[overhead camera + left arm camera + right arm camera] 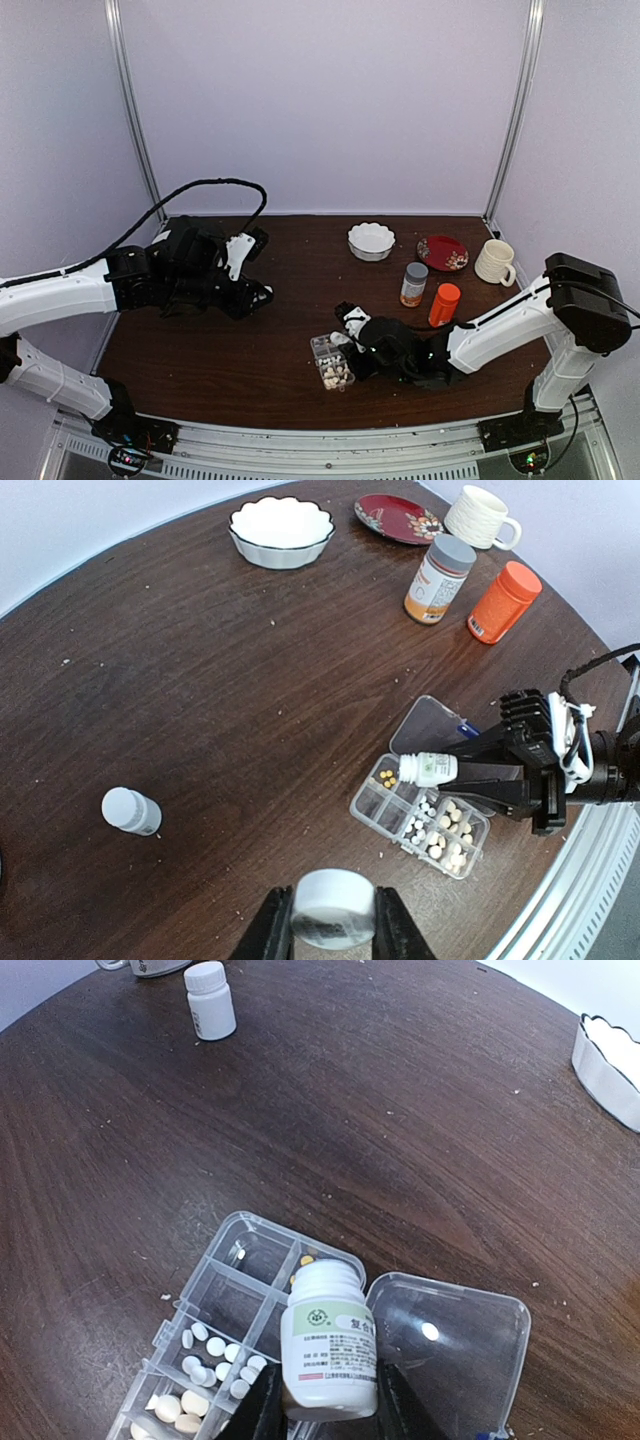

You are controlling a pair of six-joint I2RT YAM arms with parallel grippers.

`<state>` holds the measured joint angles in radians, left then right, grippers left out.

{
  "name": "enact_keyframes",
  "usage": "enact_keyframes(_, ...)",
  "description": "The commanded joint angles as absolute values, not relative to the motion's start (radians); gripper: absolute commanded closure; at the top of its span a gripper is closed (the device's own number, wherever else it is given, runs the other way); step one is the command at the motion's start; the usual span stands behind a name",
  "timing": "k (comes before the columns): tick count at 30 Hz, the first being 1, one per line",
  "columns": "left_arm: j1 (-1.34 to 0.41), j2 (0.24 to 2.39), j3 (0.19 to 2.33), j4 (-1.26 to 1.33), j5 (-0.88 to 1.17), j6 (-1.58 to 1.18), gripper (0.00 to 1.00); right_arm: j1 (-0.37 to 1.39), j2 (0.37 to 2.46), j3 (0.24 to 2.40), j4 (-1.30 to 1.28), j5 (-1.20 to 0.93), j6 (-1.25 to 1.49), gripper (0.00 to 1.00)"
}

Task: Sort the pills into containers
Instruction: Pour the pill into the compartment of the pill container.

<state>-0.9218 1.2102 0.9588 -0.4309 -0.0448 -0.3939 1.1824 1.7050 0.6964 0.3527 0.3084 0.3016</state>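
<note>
Right pincer [330,1405], clamped on a tipped white bottle [328,1345], could pour too fast and spill pills [215,1348] into wrong organiser cells [225,1275] just ahead; left pincer [333,935] grips the cap [333,905].

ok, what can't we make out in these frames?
Right wrist: held white bottle faces away, mouth hidden; pouring unclear.
Right wrist: organiser near cells cut by bottom edge.
Top external: pills too small to count.
Left wrist: its label too small to read.

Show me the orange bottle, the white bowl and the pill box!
Orange bottle [503,602]: left wrist view, middle of its body.
White bowl [281,554]: left wrist view, its near outer wall.
Pill box [228,1300]: right wrist view, an empty cell.
</note>
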Motion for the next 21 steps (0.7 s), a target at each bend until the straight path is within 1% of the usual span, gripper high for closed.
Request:
enact_keyframes(1, -0.920, 1.207, 0.994, -0.422, -0.037, -0.393, 1.00, 1.178, 1.695, 0.729, 0.302, 0.332, 0.301, 1.00)
enact_keyframes(4, -0.920, 1.209, 0.996, -0.422, -0.034, -0.393, 1.00, 1.178, 1.671, 0.676, 0.398, 0.322, 0.308, 1.00)
enact_keyframes(7, -0.919, 1.207, 0.991, -0.422, -0.034, -0.394, 1.00, 1.177, 1.697, 0.748, 0.276, 0.335, 0.302, 1.00)
enact_keyframes(10, -0.920, 1.207, 0.990, -0.422, -0.032, -0.394, 1.00, 1.178, 1.678, 0.689, 0.388, 0.303, 0.305, 1.00)
enact_keyframes(13, -0.920, 1.204, 0.986, -0.423, -0.034, -0.396, 1.00, 1.177, 1.700, 0.744, 0.293, 0.314, 0.305, 1.00)
enact_keyframes(14, -0.920, 1.204, 0.985, -0.422, -0.034, -0.397, 1.00, 1.178, 1.695, 0.741, 0.294, 0.307, 0.303, 1.00)
enact_keyframes(17, -0.920, 1.203, 0.986, -0.422, -0.030, -0.397, 1.00, 1.179, 1.669, 0.674, 0.404, 0.305, 0.319, 1.00)
enact_keyframes(19, -0.920, 1.203, 0.982, -0.422, -0.031, -0.399, 1.00, 1.177, 1.687, 0.723, 0.303, 0.316, 0.311, 1.00)
enact_keyframes(21, -0.920, 1.203, 0.983, -0.422, -0.031, -0.399, 1.00, 1.178, 1.685, 0.730, 0.319, 0.297, 0.301, 1.00)
